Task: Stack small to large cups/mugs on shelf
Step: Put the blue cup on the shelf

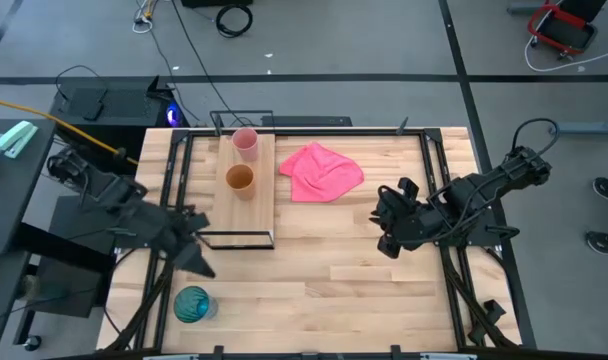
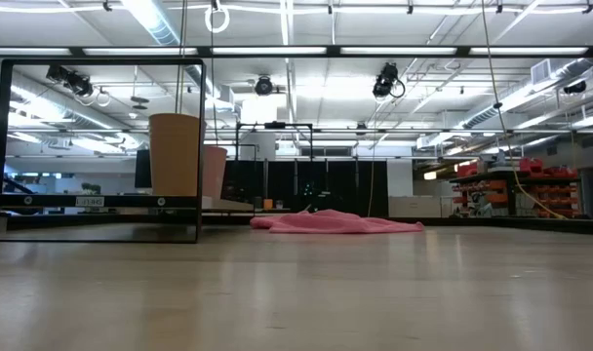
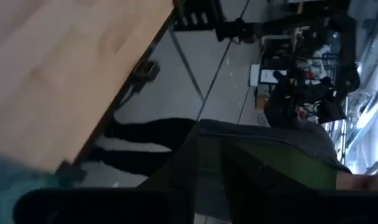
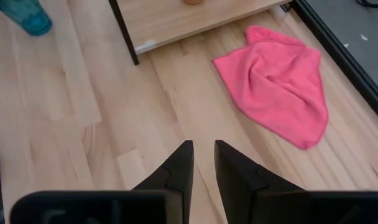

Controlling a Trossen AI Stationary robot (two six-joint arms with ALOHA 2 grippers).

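The light-wood shelf (image 1: 246, 205) with its black wire frame stands on the table at the far left. On it stand the small pale pink cup (image 1: 245, 143) at the far end and the orange-brown cup (image 1: 240, 180) just nearer. Both also show in the low view, the orange-brown cup (image 2: 176, 154) in front of the pink cup (image 2: 216, 172). The teal-blue cup (image 1: 193, 304) stands upright on the tabletop near the front left corner. My left gripper (image 1: 198, 262) hovers just beyond the teal cup, beside the shelf's near end. My right gripper (image 4: 203, 155) is partly open and empty over the table's right half.
A crumpled pink cloth (image 1: 320, 172) lies on the table to the right of the shelf. A black frame (image 1: 439, 180) runs along the table's sides. Bare tabletop (image 1: 314, 280) lies between the arms. A person shows beyond the table edge in the left wrist view (image 3: 282, 140).
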